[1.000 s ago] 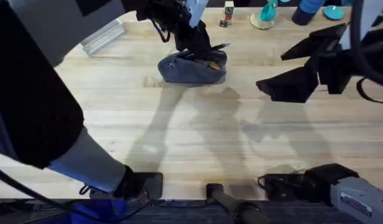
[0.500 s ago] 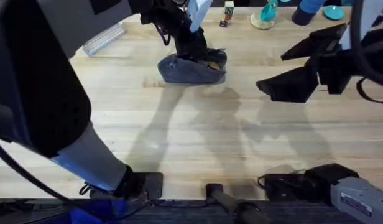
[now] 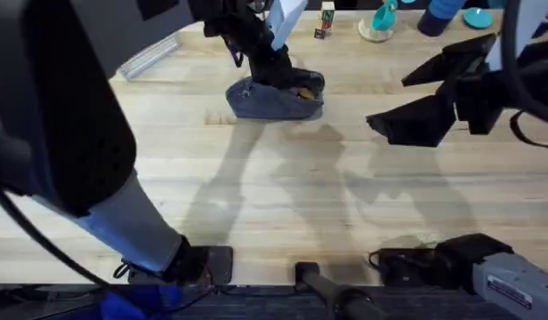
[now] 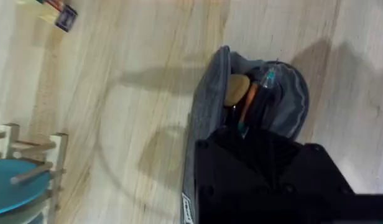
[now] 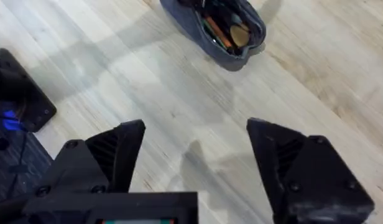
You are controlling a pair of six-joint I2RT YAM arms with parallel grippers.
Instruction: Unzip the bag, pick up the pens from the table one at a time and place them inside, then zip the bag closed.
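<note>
Left gripper [image 3: 287, 78] down in the open bag [image 3: 272, 98], can't tell its grip. Right gripper [image 5: 194, 155] wide apart above table [image 3: 274, 196].

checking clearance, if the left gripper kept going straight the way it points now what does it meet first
Probably the contents of the open bag. The left gripper points down into its unzipped mouth, with pens showing just ahead of it in the left wrist view. Whether it already touches them cannot be told.

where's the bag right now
The bag lies unzipped on the table toward its far edge, a little left of centre in the overhead view, with the left gripper down at its opening.
</note>
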